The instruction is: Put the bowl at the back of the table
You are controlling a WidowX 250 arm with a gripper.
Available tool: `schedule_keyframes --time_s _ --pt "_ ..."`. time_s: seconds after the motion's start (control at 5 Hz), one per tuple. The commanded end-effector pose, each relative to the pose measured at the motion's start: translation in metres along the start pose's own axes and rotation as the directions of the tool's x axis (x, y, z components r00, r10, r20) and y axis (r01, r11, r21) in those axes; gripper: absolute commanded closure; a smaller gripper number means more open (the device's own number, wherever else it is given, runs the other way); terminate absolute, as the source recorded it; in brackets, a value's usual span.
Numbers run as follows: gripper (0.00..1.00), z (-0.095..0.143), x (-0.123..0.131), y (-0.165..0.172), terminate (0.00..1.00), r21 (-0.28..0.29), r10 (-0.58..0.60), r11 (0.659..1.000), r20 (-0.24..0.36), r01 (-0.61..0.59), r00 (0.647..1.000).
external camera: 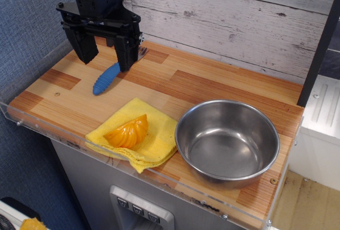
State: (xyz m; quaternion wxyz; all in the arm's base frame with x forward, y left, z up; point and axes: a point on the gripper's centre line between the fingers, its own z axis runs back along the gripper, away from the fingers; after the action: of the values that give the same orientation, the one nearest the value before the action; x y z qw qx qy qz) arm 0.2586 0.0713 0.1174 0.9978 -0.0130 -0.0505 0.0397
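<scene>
Above table (212,89) rear-left, gripper (103,54) spread, pointing down.

Table (223,89): bowl (227,142), cloth (156,139), fork (108,78)

The back strip of the counter (223,84) lies bare along the plank wall (239,17), open behind the bowl (227,141). The yellow cloth (135,134) with the orange shell (127,132) crowds the bowl's left side. A blue-handled tool (106,79) lies under the spread fingers (81,43) at the back-left.
</scene>
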Motion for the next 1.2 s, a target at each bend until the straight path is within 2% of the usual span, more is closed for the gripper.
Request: schedule_keyframes --time_s 0.0,0.2,0.4,0.6,0.8,1.0 --pt "0.0 0.0 0.0 0.0 0.0 0.0 0.0 1.0 0.0 0.0 1.0" --pt "0.0 -0.011 0.01 -0.021 0.0 -0.068 -0.118 0.991 -0.012 0.117 0.993" --pt "0.0 -0.015 0.016 -0.048 0.0 -0.084 -0.22 0.972 -0.004 0.218 0.976" --pt "0.0 -0.02 0.023 -0.082 0.0 -0.072 -0.298 0.952 0.008 0.297 0.955" --pt "0.0 -0.033 0.031 -0.106 0.0 -0.045 -0.375 0.926 -0.008 0.374 0.927" --pt "0.0 -0.055 0.045 -0.112 0.0 -0.017 -0.392 0.92 -0.027 0.392 0.92"
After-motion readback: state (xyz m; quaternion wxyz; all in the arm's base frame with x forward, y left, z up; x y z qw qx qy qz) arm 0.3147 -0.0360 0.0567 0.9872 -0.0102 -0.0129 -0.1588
